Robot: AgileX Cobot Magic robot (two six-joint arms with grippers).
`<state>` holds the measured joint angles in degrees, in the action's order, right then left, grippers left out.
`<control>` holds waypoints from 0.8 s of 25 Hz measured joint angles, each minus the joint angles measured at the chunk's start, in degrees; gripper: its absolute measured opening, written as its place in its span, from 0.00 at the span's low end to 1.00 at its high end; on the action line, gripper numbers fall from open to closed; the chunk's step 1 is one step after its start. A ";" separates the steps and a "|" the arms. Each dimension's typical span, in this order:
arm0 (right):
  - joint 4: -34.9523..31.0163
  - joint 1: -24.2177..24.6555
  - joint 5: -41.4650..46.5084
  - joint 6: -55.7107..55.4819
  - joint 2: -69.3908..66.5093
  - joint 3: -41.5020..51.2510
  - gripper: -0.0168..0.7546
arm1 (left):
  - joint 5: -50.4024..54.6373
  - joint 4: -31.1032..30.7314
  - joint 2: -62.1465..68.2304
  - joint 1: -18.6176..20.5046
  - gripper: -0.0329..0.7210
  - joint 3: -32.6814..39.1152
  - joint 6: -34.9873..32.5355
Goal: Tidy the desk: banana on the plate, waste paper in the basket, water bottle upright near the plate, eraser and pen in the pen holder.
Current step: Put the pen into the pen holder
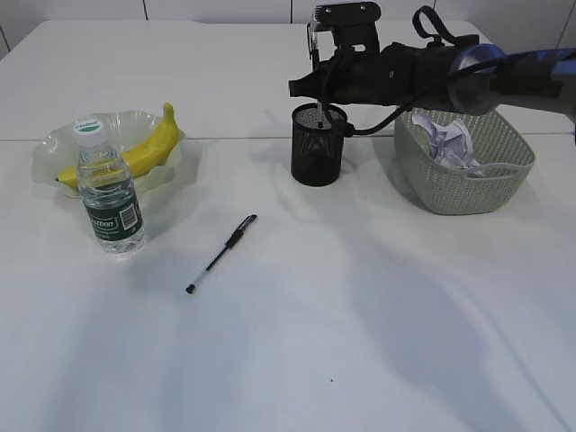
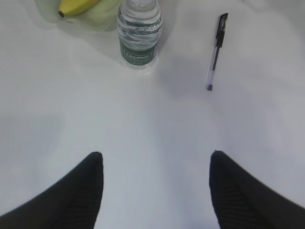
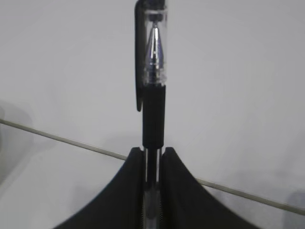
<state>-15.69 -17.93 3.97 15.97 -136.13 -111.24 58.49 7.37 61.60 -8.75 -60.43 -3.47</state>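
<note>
Exterior: right gripper over holder, pinching pen above its mouth. Second pen flat on table. Banana on plate, bottle upright beside. Paper in basket.

Left wrist: left gripper spread wide, empty, above table.

Right wrist: jaws pressed on pen barrel, cap end protruding.

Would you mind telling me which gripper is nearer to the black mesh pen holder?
The right. The right gripper holds a pen directly above the pen holder. The left gripper hovers over bare table short of the water bottle.
</note>
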 joint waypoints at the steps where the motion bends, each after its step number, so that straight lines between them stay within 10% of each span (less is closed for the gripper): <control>1: 0.44 0.00 0.00 0.00 0.00 0.00 0.11 | 0.00 0.00 0.00 0.00 0.71 0.00 0.00; 20: 0.89 0.00 0.08 0.13 0.00 0.00 0.16 | 0.00 -1.30 0.00 0.00 0.71 0.00 0.00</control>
<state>-14.80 -17.93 4.04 16.10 -136.13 -111.24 58.49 6.08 61.60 -8.75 -60.43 -3.47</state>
